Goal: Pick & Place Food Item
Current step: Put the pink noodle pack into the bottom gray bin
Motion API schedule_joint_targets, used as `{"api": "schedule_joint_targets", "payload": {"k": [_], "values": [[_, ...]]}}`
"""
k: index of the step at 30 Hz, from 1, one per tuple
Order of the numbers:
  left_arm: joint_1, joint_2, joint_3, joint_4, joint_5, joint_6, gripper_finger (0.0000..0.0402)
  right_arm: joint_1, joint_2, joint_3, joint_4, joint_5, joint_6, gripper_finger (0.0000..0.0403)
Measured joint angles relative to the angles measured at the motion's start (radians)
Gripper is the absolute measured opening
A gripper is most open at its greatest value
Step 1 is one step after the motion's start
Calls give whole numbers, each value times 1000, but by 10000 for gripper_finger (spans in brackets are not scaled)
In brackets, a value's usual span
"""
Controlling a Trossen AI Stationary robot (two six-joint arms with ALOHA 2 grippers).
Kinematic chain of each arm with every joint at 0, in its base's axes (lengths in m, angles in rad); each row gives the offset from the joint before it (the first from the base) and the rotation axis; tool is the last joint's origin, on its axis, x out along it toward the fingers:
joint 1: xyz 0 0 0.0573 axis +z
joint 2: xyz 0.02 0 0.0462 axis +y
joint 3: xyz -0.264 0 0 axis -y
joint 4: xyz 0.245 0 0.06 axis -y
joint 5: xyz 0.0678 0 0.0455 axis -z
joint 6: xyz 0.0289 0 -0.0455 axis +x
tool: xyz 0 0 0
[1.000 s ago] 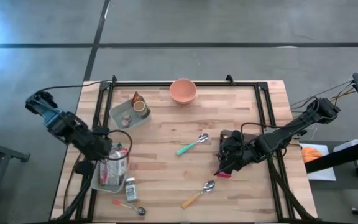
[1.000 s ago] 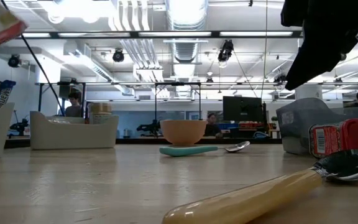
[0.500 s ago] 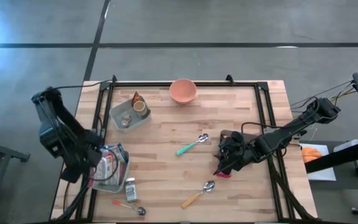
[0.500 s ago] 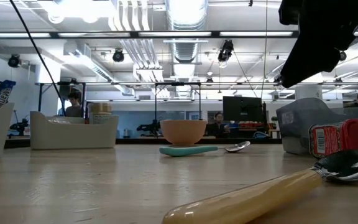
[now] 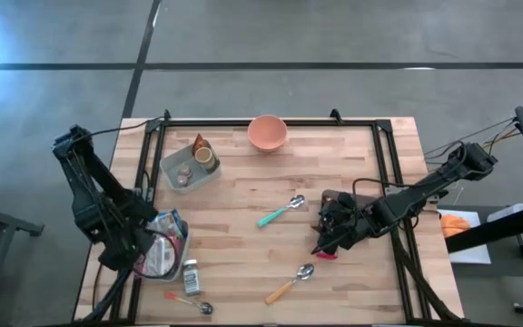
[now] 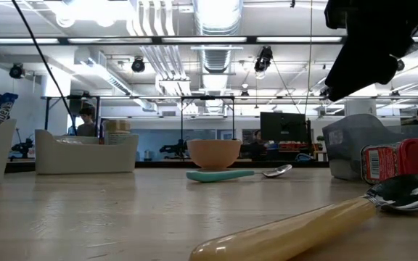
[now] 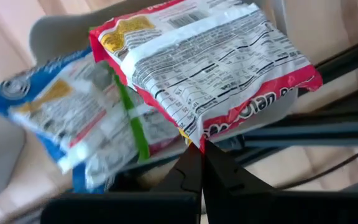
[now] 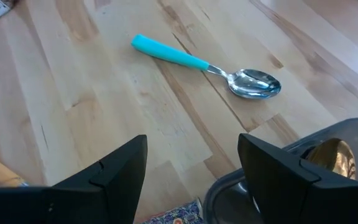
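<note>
A red-and-white food packet lies slanted over a blue packet in the grey tray at the table's near left. My left gripper is shut on the packet's corner; in the high view the arm hides that spot. My right gripper hangs open at the table's right side, above bare wood beside a dark grey container, touching nothing. My left gripper pinches one corner of the red-and-white packet between its two shut fingers, which point down from above. The packet spreads away from the fingertips over the tray and the blue packet. Whether it rests on them, I cannot tell.
A peach bowl and a second grey tray with small cups stand at the far side. A teal spoon, a yellow spoon, a red-handled spoon and a small jar lie about. A red packet lies beside the container.
My left gripper has swung toward the table's left and near edges and gone down, staying shut on the red-and-white packet. The packet, earlier lifted high enough to show in the low view, has sunk out of that view and now lies over the near left tray.
</note>
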Motion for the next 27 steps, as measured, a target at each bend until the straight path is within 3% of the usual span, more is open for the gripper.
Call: {"api": "schedule_joint_targets", "payload": {"k": [6, 27], "values": [[0, 3, -61, 101, -24, 53, 0, 0, 0, 0, 8, 0, -2, 248], [0, 40, -134, 149, 47, 71, 0, 0, 0, 0, 27, 1, -3, 248]]}}
